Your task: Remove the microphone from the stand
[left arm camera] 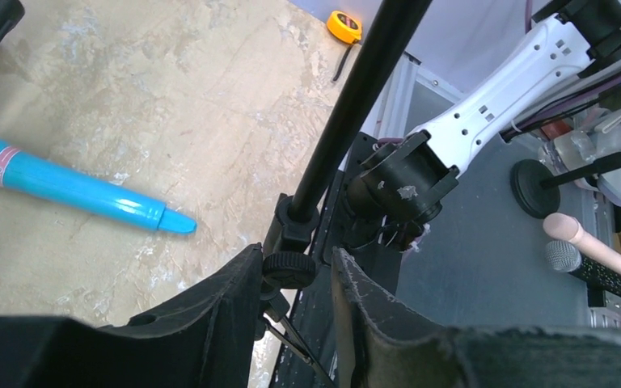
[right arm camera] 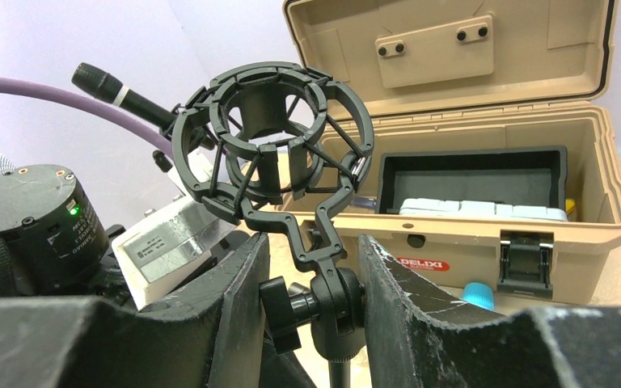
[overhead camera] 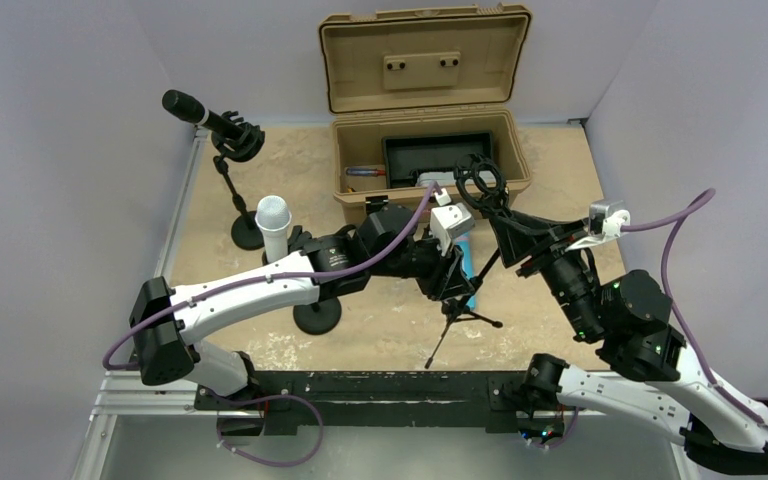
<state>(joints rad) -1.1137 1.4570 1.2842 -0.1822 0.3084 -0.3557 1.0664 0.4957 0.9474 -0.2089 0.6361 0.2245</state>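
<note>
- Tan worn surface [overhead camera: 560, 170], grey walls behind; open toolbox [overhead camera: 425, 60] at the far edge
- mid-surface: tripod stand [overhead camera: 457, 315], its shock mount [right arm camera: 271, 141] empty
- blue microphone [left arm camera: 73, 187] lies flat on the surface just beside the stand's legs, toward the toolbox; head is out of shot, but I read it as the task's mic, already out of the mount
- right gripper [right arm camera: 314, 250]: jaws pressed onto the stand's swivel joint right under the mount
- left gripper [left arm camera: 297, 255]: jaws narrowly spread either side of the stand's lower hub, gap showing on one side, no clamp
- risk: two arms on one stand; an off-centre bite on the knob twists it against the right hold, and the legs sweep the mic so it rolls
- risk: left forearm sits just beside the white-headed mic [overhead camera: 273, 222] on its round-base stand; any swing could tip it
</note>
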